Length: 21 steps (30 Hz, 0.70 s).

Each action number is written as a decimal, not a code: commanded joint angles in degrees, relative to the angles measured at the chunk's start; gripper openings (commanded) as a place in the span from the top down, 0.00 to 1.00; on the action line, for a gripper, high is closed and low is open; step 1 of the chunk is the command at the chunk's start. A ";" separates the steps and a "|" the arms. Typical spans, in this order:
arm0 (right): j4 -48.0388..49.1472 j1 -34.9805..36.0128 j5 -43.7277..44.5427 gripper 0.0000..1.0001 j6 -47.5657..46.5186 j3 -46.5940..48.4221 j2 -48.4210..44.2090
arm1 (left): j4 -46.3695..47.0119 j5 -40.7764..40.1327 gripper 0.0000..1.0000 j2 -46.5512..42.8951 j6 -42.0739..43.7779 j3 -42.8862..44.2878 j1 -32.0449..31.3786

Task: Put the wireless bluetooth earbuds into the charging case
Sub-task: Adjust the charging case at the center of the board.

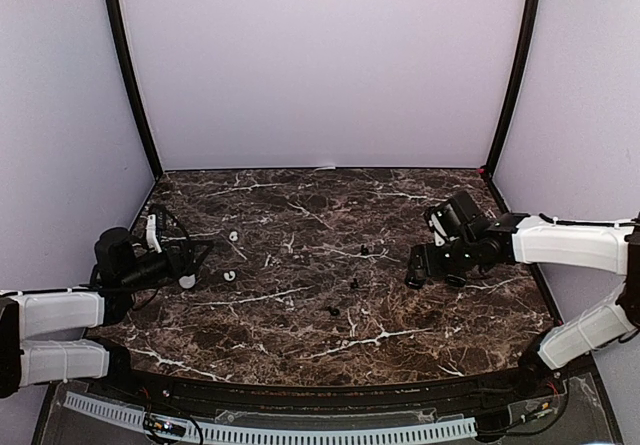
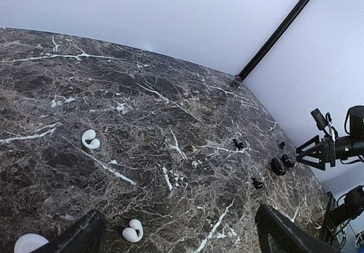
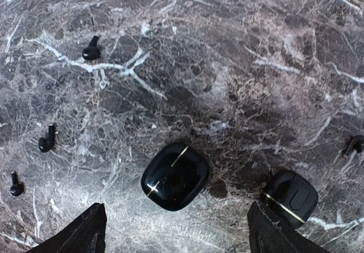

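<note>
Two white earbuds (image 2: pixel 90 140) (image 2: pixel 133 231) lie on the marble table (image 1: pixel 300 350) ahead of my left gripper (image 2: pixel 182 241), which stands open and holds nothing. A white charging case (image 2: pixel 28 243) sits beside its left finger. Small black earbuds (image 3: pixel 91 51) (image 3: pixel 47 140) (image 3: pixel 15 186) are scattered mid-table. A glossy black charging case (image 3: pixel 175 176), lid shut, lies just ahead of my right gripper (image 3: pixel 176 239), between its open fingers and untouched. A second black case (image 3: pixel 289 196) lies below the right finger (image 3: pixel 273 236).
Another black earbud (image 3: pixel 352 146) lies at the far right of the right wrist view. Pale walls and black corner posts (image 1: pixel 135 95) enclose the table at the back and sides. My left gripper (image 1: pixel 200 258) and right gripper (image 1: pixel 432 265) hover low at opposite sides.
</note>
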 commanded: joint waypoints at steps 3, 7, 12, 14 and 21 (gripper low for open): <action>-4.41 1.83 -2.27 0.17 -0.33 1.72 2.57 | 0.30 -0.58 0.05 -1.25 0.92 -1.09 -0.17; -5.82 2.01 -2.54 0.18 -1.14 3.12 5.13 | 0.33 -0.53 0.05 -1.35 0.95 -1.19 -0.14; -2.82 2.14 -5.22 0.19 0.26 3.08 8.11 | 0.41 -0.15 0.05 -1.27 0.80 -1.18 -0.18; -0.95 2.21 -5.62 0.19 1.05 2.77 9.09 | 0.45 -0.06 0.05 -1.27 0.71 -1.26 -0.21; 4.64 2.28 -15.77 0.19 3.37 3.02 10.50 | 0.72 0.07 0.05 -0.62 0.69 -1.10 -0.17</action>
